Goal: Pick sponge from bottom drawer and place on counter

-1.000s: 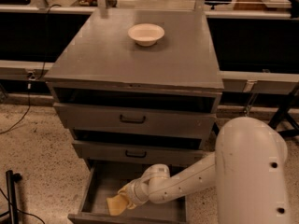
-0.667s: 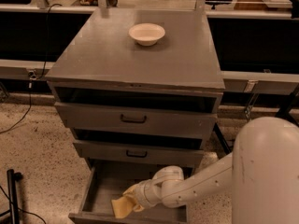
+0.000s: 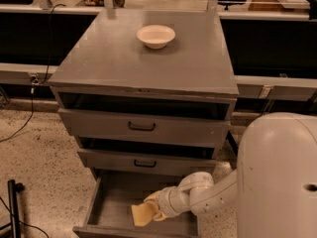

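- Sponge: lies inside the open bottom drawer, close to its front wall, tilted, at the tip of the gripper.
- Hazard: a lift that drifts back toward the cabinet could bring the foam against the middle drawer front that juts over the tray, which could knock it loose.
- Hazard: the foam appears to be held by one edge only. Judged prone to slipping on the way to the counter.
- Gripper: low in the tray, just right of the sponge. The fingers are narrow, pinched on the sponge's right edge, and touch nothing else that can be seen.
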Robot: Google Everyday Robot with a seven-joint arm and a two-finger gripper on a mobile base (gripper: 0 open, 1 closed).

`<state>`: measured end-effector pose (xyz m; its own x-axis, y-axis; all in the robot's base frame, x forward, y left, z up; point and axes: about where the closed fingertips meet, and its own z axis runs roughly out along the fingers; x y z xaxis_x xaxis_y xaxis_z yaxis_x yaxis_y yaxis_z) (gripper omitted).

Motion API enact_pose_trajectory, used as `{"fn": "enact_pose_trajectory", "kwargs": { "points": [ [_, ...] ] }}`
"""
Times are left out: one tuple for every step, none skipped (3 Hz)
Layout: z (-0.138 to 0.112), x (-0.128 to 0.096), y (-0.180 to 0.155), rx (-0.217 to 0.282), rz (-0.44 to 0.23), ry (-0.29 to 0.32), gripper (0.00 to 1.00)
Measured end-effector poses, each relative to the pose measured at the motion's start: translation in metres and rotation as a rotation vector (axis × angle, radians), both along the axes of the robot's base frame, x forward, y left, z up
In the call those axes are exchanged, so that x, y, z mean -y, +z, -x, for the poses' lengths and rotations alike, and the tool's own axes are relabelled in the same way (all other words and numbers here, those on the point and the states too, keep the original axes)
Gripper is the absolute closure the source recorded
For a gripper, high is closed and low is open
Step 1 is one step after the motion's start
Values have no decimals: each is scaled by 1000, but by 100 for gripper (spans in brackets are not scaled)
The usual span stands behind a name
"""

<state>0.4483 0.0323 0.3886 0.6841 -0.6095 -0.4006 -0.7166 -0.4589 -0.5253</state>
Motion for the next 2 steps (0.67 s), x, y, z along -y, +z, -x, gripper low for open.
{"fn": "enact_pose_trajectory", "kwargs": {
  "points": [
    [0,-1,0,1,1,3,100],
    [-10,2,13,31,-26,-5,100]
  ]
}}
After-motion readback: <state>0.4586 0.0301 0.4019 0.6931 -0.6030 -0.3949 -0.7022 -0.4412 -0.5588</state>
